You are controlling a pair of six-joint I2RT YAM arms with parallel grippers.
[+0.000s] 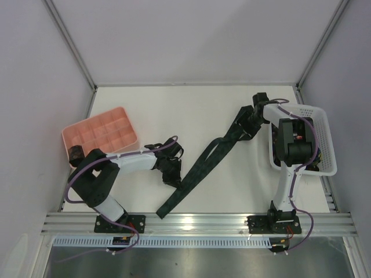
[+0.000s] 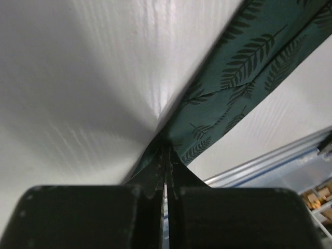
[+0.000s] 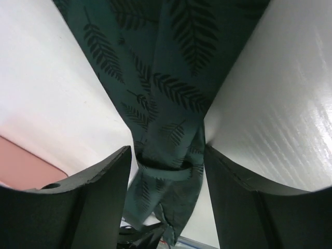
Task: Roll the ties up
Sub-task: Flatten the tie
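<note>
Table (image 1: 174, 110): tie (image 1: 203, 165) pinched in left gripper (image 1: 172, 177).

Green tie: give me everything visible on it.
The tie is dark green soft fabric printed with darker fern leaves. It lies unrolled, diagonally across the white table, one end near the front edge, the other up toward the right. Its upper stretch looks doubled. The left hand is shut on its edge partway along; the right hand is open around it near the far end.
</note>
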